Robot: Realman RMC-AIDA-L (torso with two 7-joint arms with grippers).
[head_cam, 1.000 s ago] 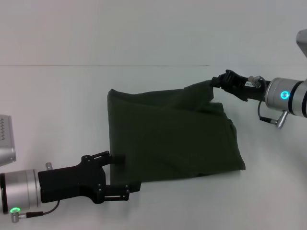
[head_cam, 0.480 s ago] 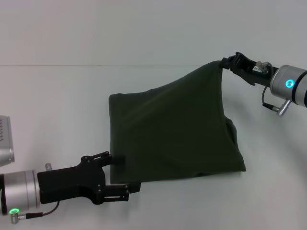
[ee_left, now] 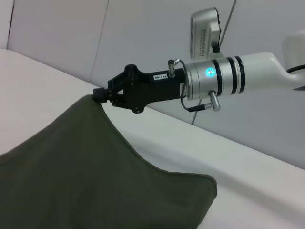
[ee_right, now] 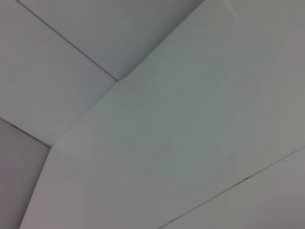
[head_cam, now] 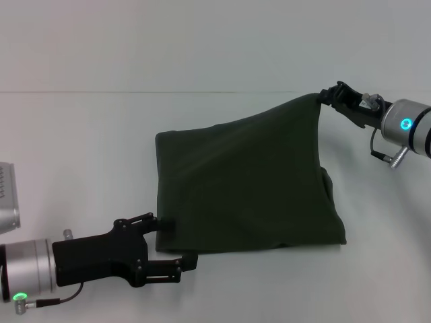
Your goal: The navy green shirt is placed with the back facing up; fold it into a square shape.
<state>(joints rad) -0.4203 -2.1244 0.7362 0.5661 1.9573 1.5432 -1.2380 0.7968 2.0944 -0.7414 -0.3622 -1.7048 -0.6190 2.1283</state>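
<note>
Navy green shirt: folded, lying on white worktop, far right corner lifted. Right claw: clenched on that corner; left wrist view shows the pinch side-on. Left claw: open near left hem. Right wrist view: bare white panels only.

Left gripper low at near left, arm reaching in from left edge, fingers wide open at shirt's near-left corner. Right gripper raised at far right, arm angled inward, fingers pinched together on cloth.
</note>
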